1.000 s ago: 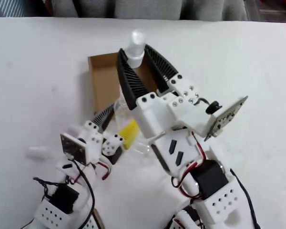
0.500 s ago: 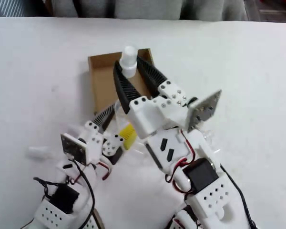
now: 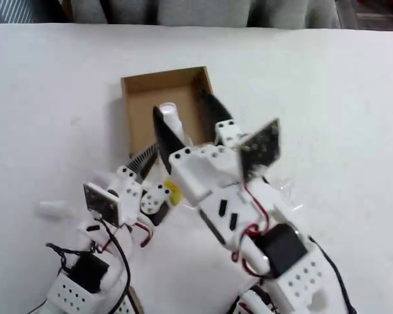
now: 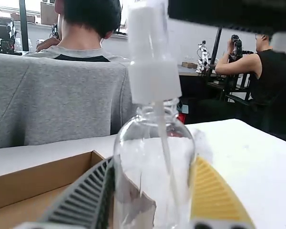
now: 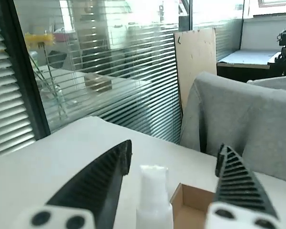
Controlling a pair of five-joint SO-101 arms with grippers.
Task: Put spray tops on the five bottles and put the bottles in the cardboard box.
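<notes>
A little left of the table's (image 3: 327, 85) middle, the left gripper (image 4: 151, 176) is clenched on a clear plastic bottle (image 4: 152, 143). One dark ribbed finger and one yellow-faced finger press its two sides. By the table's left edge lies a small white object (image 3: 54, 209), too blurred for us to name.

The bottle stands upright, just at the near wall of the brown cardboard box (image 3: 141, 104). We cannot tell whether its base rests on the table or hangs above it. The right arm covers it from above and the left wrist view cuts it off.

A white spray top (image 4: 150, 62) sits on the bottle's neck, its thin tube running down at a slant inside. The long axis is vertical, and we judge that the coming move turns on this. The right gripper (image 5: 175, 145) is released and reaches around the top from above, its two black jaws spread to either side with a gap on both. The right arm is the nearer one to the top. We think it must close and press or twist along that upright axis while the left holds firm. Whether the top is fully seated is hard to make out.

Beyond, the box lies open-topped toward the table's far edge, its near part hidden beneath the right arm.
</notes>
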